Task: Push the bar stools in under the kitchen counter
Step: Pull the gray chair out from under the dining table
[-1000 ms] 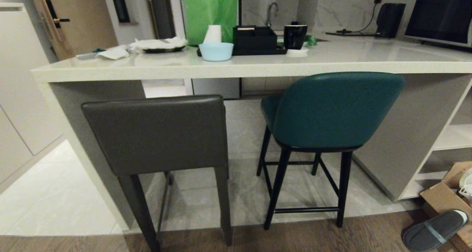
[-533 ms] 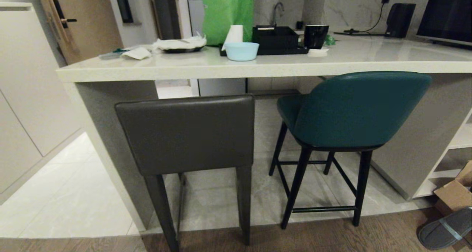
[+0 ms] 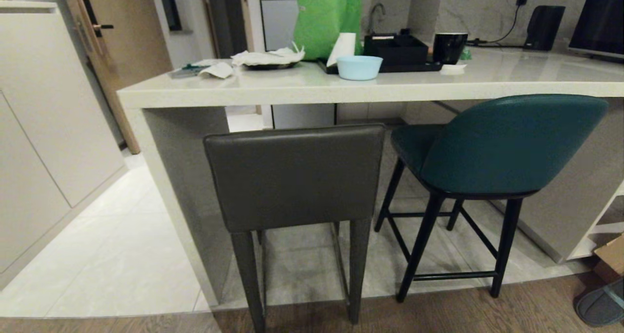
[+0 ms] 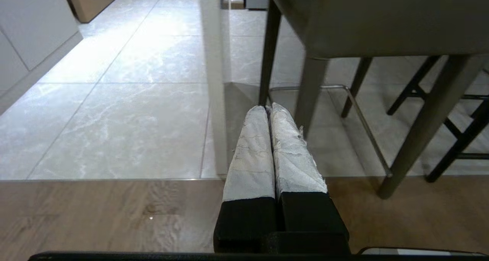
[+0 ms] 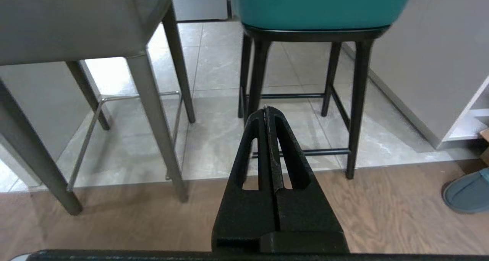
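Cream cabinet (image 3: 44,123) is standing at far left, wooden door (image 3: 122,45) behind it. Kitchen counter (image 3: 302,87) is running from left-centre out past the right edge, carrying crumpled paper (image 3: 265,57), a light blue bowl (image 3: 359,67), a black tray (image 3: 397,55) and a black mug (image 3: 449,48). Dark grey stool (image 3: 295,177) is sitting at the counter's left end, back facing the camera, seat under the slab, rear legs on the tile-wood seam. Teal stool (image 3: 507,145) is standing just right of it, apart, seat partly under the slab, angled a bit. Left gripper (image 4: 269,110) is hanging low over the wood floor with jaws pressed together, empty, short of the grey stool's legs. Right gripper (image 5: 266,110) is doing the same, jaws together, nothing held, pointing at the teal stool's black legs (image 5: 355,108). Grey slipper (image 3: 602,306) is lying at far right.
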You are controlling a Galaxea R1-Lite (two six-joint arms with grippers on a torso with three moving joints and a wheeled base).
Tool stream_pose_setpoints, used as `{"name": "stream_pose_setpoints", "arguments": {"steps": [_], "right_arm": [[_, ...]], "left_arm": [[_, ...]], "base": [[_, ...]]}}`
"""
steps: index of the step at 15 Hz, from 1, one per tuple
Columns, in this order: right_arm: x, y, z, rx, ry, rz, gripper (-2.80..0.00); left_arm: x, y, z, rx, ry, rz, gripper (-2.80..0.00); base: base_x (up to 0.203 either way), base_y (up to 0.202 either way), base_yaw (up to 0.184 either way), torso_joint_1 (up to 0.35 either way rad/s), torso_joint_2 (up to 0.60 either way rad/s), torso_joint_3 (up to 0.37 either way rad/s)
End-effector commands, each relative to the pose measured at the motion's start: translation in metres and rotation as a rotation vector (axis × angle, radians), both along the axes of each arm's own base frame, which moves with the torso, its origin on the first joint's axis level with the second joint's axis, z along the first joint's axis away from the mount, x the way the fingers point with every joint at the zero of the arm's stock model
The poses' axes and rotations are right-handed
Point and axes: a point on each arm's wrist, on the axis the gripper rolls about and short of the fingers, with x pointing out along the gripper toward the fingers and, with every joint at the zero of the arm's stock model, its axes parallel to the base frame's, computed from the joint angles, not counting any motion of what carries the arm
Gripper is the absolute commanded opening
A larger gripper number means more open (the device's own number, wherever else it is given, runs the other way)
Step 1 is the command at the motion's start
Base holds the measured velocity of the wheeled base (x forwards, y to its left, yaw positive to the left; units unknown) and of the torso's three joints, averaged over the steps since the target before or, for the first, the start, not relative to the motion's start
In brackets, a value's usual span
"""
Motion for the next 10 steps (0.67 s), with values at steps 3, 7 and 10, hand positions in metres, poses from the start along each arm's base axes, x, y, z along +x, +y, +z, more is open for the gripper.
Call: {"name": "stream_pose_setpoints", "arguments": {"steps": [3,7,10], "right_arm": [[0.0001,0.0,0.0001,0.0,0.001,0.001,-2.8],[0.0001,0.0,0.0001,0.0,0.001,0.0,-2.8],[0.0001,0.0,0.0001,0.0,0.001,0.001,-2.8]], "left_arm": [[0.0001,0.0,0.0,0.0,0.002,0.001,-2.8],[0.0001,0.0,0.0,0.0,0.002,0.001,-2.8],[0.0001,0.0,0.0,0.0,0.002,0.001,-2.8]], "base": [[0.0,0.066,-0.003,0.004,0.0,0.001],[0.021,0.001,0.0,0.001,0.0,0.001],[0.19,0.0,0.002,0.005,0.0,0.004]]}}
